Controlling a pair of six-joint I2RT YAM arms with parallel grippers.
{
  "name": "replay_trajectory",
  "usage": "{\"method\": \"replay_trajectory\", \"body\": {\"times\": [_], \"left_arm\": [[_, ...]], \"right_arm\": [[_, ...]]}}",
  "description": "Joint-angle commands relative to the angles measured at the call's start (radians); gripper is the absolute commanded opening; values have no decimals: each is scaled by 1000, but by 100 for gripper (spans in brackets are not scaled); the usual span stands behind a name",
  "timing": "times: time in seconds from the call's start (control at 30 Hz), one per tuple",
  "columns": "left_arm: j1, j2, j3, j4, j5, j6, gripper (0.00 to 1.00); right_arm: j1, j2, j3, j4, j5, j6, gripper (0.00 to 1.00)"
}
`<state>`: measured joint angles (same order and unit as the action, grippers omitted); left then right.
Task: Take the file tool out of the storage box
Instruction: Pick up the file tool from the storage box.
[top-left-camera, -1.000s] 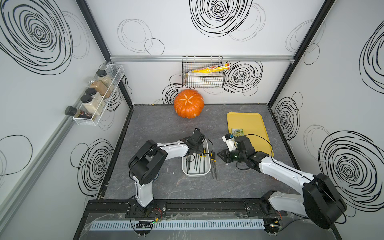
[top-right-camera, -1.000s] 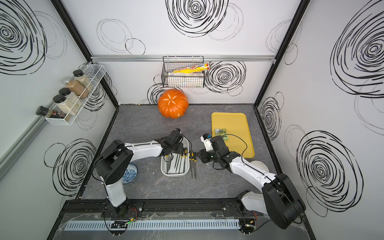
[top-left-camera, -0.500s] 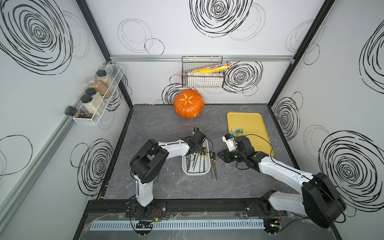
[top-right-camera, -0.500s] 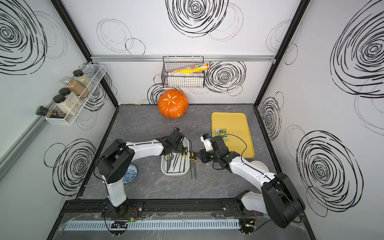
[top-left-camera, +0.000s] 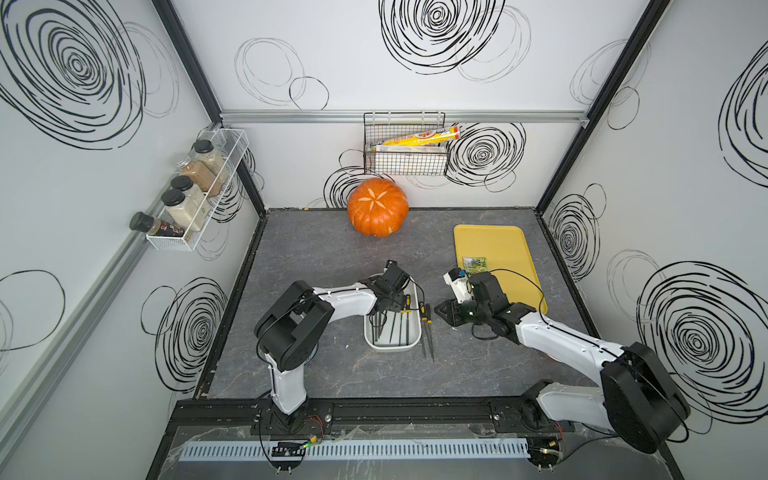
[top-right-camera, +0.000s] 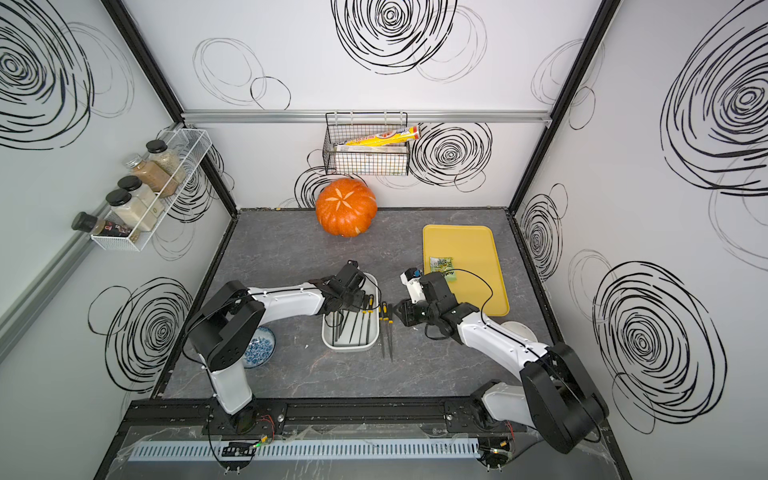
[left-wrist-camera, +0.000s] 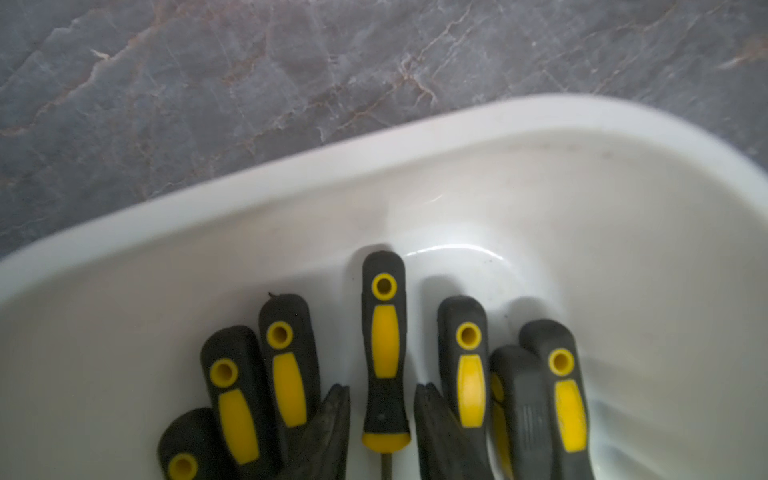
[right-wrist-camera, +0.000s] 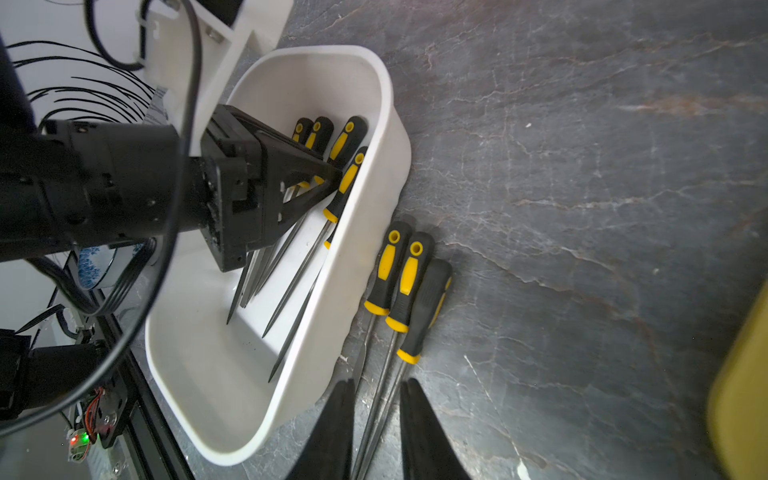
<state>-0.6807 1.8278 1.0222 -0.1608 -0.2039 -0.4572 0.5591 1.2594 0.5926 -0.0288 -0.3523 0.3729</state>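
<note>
left gripper (left-wrist-camera: 382, 399) down in the storage box (left-wrist-camera: 291, 187), jaws apart astride one file tool (left-wrist-camera: 384, 332) handle, no pinch | right gripper (right-wrist-camera: 376, 395) jaws slightly apart over three files (right-wrist-camera: 409, 282) just beside the box | box mid-width on the counter (right-wrist-camera: 582, 208), nearer its front edge

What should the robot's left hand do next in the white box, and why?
Probably squeeze shut. The left hand sits in the storage box with its fingers either side of one file tool, small gaps showing, so closing should grip it for lifting.
</note>
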Motion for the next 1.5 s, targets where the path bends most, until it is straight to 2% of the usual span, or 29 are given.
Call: {"method": "replay_trajectory", "body": {"times": [0.0, 0.23, 0.63, 0.7, 0.77, 0.9, 1.07, 1.2, 1.33, 1.4, 1.47], "left_arm": [[3, -83, -40, 45, 12, 18, 35], [23, -25, -10, 31, 79, 35, 33], [25, 58, 33, -13, 60, 44, 31], [25, 68, 38, -20, 65, 46, 25], [25, 66, 37, -21, 68, 46, 11], [24, 39, 23, -13, 67, 37, 8], [23, -51, -19, 28, 86, 30, 6], [23, -203, -98, 124, 133, 28, 1], [32, -365, -201, 253, 207, 8, 1], [33, -419, -226, 281, 229, 7, 1], [34, -479, -270, 335, 266, 5, 1]], "right_arm": [[-2, 6, -12, 16, 0, 3, 25], [-2, 24, -11, 16, -7, 2, 25], [-2, 22, -13, 17, -6, 1, 25], [-2, 24, -12, 18, -6, 1, 25], [-2, 25, -14, 20, -7, 1, 25], [-3, 27, -14, 21, -10, 3, 25], [-2, 25, -14, 29, -18, 1, 25], [-2, -9, -24, 62, -58, -2, 25], [-2, -50, -33, 85, -91, 0, 25], [-2, -58, -37, 115, -142, 2, 27], [-2, -66, -47, 180, -248, 17, 28]]}}
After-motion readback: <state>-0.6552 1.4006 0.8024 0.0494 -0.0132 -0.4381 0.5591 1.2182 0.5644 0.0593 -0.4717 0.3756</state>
